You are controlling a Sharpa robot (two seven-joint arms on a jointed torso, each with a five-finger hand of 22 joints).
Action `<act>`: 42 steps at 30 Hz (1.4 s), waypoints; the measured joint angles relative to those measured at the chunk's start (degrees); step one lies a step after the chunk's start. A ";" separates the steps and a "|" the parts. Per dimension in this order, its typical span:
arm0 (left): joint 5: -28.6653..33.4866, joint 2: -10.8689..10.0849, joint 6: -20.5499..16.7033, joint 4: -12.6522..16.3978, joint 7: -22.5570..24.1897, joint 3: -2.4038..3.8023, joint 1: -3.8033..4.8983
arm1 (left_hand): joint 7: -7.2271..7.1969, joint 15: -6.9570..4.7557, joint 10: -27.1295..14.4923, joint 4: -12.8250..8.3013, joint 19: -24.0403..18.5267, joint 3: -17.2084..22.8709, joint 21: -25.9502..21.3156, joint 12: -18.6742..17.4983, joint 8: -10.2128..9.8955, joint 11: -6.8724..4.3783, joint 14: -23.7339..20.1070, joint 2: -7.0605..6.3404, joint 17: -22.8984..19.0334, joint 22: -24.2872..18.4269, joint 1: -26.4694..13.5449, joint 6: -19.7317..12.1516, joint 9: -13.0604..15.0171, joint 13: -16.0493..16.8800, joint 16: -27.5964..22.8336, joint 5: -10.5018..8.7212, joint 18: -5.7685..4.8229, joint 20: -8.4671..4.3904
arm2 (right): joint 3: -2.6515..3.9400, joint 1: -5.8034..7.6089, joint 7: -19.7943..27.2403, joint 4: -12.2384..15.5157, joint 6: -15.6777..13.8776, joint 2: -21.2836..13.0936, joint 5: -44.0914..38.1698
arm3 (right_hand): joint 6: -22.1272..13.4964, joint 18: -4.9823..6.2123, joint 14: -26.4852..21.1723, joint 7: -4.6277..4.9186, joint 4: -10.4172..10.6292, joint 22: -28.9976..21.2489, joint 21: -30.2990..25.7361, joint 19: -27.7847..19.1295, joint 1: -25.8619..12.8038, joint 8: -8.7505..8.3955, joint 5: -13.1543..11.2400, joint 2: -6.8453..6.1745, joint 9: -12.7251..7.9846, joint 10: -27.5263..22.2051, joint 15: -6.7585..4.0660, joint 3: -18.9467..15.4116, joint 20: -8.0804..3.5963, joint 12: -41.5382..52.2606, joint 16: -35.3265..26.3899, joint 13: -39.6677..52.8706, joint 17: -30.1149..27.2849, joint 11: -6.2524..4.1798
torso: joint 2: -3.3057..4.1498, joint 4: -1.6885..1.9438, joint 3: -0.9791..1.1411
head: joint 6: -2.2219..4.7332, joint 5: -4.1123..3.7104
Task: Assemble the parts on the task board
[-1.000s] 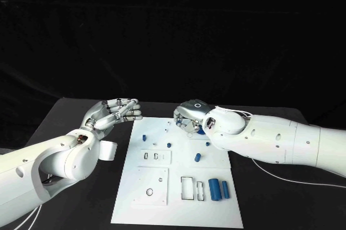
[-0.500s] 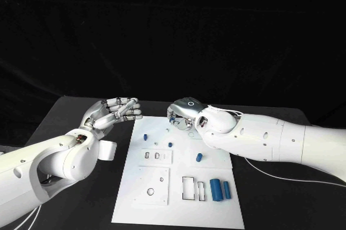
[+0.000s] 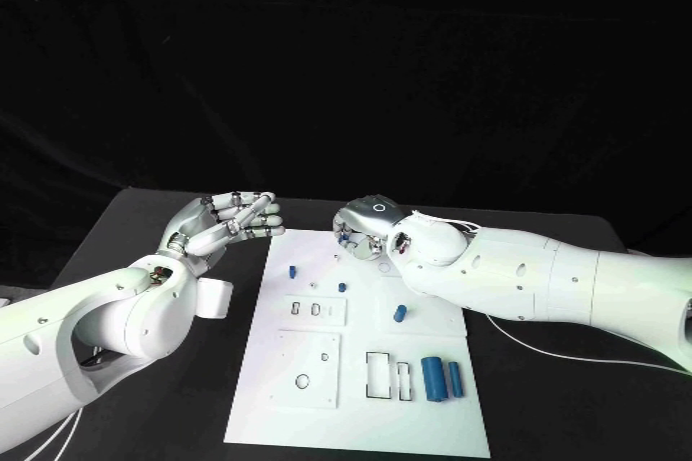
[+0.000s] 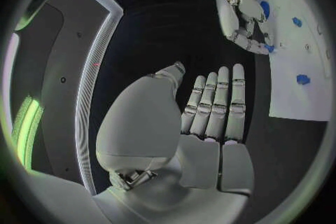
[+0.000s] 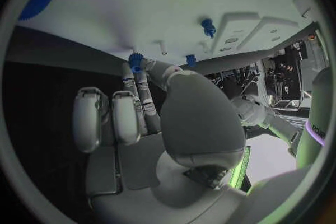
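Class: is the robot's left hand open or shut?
Open. The silver left hand holds nothing; its fingers lie straight, side by side, beside the white task board.

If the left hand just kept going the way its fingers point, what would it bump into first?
Probably the right hand, which holds a small blue part at the far edge of the board. The left hand is open, and black table lies between them; depth is hard to judge.

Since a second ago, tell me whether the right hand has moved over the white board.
Yes. The right hand has shifted toward the robot's left along the far end of the white board, judged against the board's far edge.
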 measured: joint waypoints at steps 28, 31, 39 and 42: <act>0.00 -0.08 0.13 -0.04 -0.17 0.06 0.03 | 0.00 0.00 0.00 0.17 0.00 0.16 -0.20 0.00 0.00 0.00 0.00 0.00 0.06 -0.05 0.00 0.00 -0.05 0.00 0.00 0.00 0.00 0.00 | -0.10 -0.31 1.16 -1.84 0.55 0.94 0.50 | -5.67 0.91 -0.83 1.75 0.35 -11.04 -7.16 -7.28 -2.95 -2.94 -1.76 -2.94 0.69 -9.77 1.66 0.76 1.98 -0.35 -4.31 -3.41 -9.51 0.85 | 0.20 0.13 -0.16 | 0.40 -0.05; 0.00 -0.09 0.16 -0.06 -0.19 0.06 0.03 | 0.00 0.00 0.00 0.17 0.00 0.16 -0.20 0.00 0.00 0.00 0.00 0.00 0.06 -0.05 0.00 0.00 -0.05 0.00 0.00 0.00 0.00 0.00 | -0.11 -0.30 1.23 -1.25 0.49 0.40 0.58 | -5.67 0.92 -0.83 1.75 0.35 -11.38 -7.37 -7.30 -2.95 -2.95 -1.76 -2.94 0.74 -9.90 1.65 0.76 1.95 -0.35 -4.35 -3.47 -9.89 0.86 | 0.21 0.09 -0.16 | 0.42 -0.05; 0.00 -0.29 0.25 -0.51 -0.25 0.06 0.03 | 0.00 0.00 0.00 0.17 -0.14 0.16 -0.19 -0.22 0.00 0.00 0.00 0.00 0.06 -0.08 0.00 0.00 -0.05 0.00 0.00 0.00 0.00 0.13 | 0.28 -0.28 1.29 4.74 -0.79 -5.14 1.56 | -5.67 0.91 -0.83 1.75 0.76 -10.55 -7.37 -7.26 -3.35 -2.95 -1.76 -3.34 1.13 -8.69 1.65 0.03 1.94 0.37 -4.35 -3.52 -9.41 0.58 | 0.13 -0.09 -0.09 | 0.71 -0.17; 0.00 -0.38 0.30 -0.77 -0.27 0.06 0.03 | 0.00 0.00 0.00 0.17 -0.21 0.16 -0.19 -0.22 0.00 0.00 0.00 0.00 0.05 -0.09 0.00 0.00 -0.05 0.00 0.00 0.00 0.00 0.20 | 0.53 -0.02 1.27 7.25 -1.31 -7.97 3.10 | -5.66 0.91 -0.43 1.75 1.63 -8.90 -6.41 -5.74 -4.67 -3.26 -0.84 -4.20 1.37 -6.10 1.26 -0.99 1.74 1.40 -3.45 -3.38 -7.85 0.29 | -0.02 -0.33 -0.05 | 0.99 -0.29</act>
